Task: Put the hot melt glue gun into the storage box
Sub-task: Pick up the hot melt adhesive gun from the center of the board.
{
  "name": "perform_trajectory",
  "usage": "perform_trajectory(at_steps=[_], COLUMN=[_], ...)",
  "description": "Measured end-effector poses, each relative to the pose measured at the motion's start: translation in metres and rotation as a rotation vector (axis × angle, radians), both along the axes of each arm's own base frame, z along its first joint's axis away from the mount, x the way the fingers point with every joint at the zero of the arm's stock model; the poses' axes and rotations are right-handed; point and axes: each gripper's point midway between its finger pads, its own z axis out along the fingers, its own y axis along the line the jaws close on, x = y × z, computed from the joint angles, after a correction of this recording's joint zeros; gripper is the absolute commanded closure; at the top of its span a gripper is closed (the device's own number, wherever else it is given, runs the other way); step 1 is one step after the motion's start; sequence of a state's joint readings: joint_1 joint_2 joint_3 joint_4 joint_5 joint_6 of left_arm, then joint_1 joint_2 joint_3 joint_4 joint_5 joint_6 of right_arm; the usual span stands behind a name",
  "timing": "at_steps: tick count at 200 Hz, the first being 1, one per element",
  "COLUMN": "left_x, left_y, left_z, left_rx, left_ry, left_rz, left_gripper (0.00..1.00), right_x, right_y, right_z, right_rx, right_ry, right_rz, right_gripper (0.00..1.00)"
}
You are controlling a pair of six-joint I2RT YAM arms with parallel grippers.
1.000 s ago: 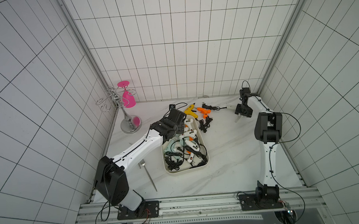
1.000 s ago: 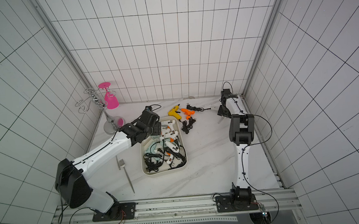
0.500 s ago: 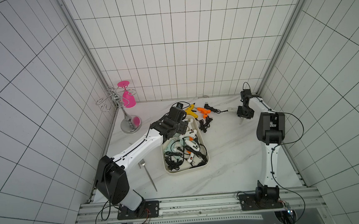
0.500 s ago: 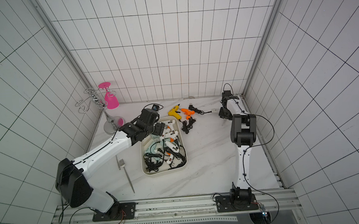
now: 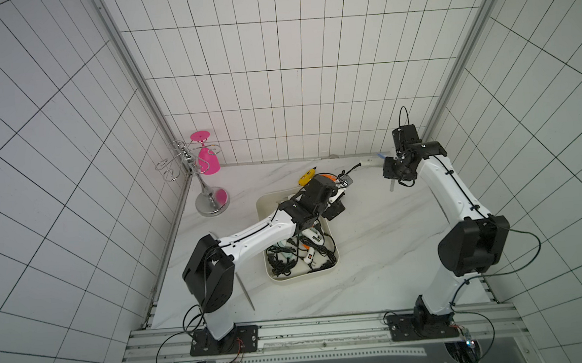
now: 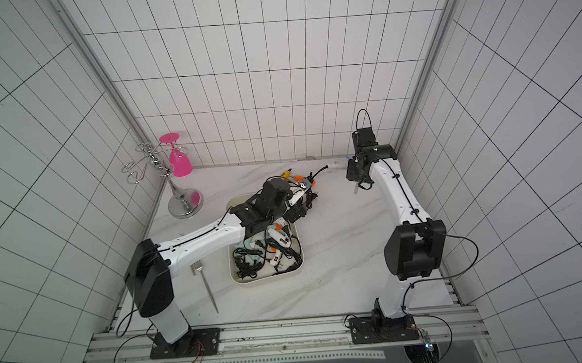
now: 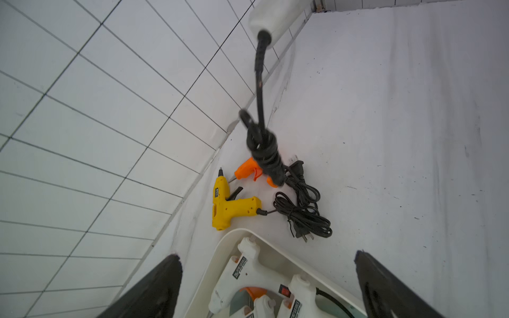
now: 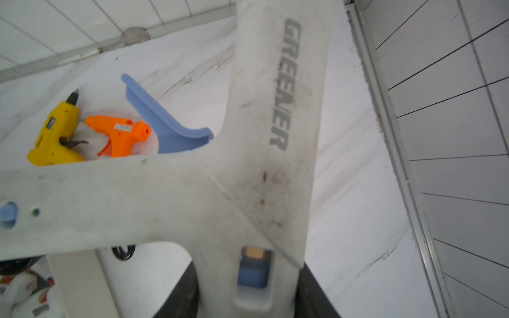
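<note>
Your right fingers [image 8: 314, 300] clamp the white glue gun [image 8: 248, 179] aloft, past the far end of the storage box [image 5: 303, 276]; left fingers [image 7: 154, 289] gape empty over that end. Its cord bundle [image 7: 265, 154] (hanging low) could snag the orange gun [image 7: 245, 172] there.

My left arm [image 5: 258, 232] reaches forward, wrist tipped down, and the left gripper [image 7: 267, 256] has its fingers [image 7: 170, 269] spread wide. My right arm [image 5: 448, 192] is stretched far out. The right gripper [image 8: 248, 278] is clamped on a white glue gun [image 8: 272, 110] between its fingers.
</note>
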State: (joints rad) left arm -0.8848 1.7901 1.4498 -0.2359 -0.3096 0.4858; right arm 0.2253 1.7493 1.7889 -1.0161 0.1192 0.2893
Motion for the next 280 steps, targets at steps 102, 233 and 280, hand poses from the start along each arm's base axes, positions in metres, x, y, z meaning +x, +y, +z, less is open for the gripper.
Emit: perform_trajectory(at_steps=[102, 233, 280], left_x=[0.008, 0.014, 0.007], left_y=[-0.037, -0.025, -0.024], left_z=[0.018, -0.001, -0.008], left_rx=[0.184, 0.293, 0.322], left_ry=[-0.383, -0.478, -0.446], left_rz=[-0.030, 0.047, 0.062], left_gripper=[0.02, 0.78, 1.00], right_x=[-0.078, -0.097, -0.099], right_y=[0.048, 0.063, 0.060], right_z=[-0.007, 0.006, 0.007], right_rx=[0.012, 0.013, -0.029], right_ry=[0.265, 0.256, 0.255], right_rz=[0.210, 0.276, 0.290], right_gripper=[0.89, 0.91, 0.67])
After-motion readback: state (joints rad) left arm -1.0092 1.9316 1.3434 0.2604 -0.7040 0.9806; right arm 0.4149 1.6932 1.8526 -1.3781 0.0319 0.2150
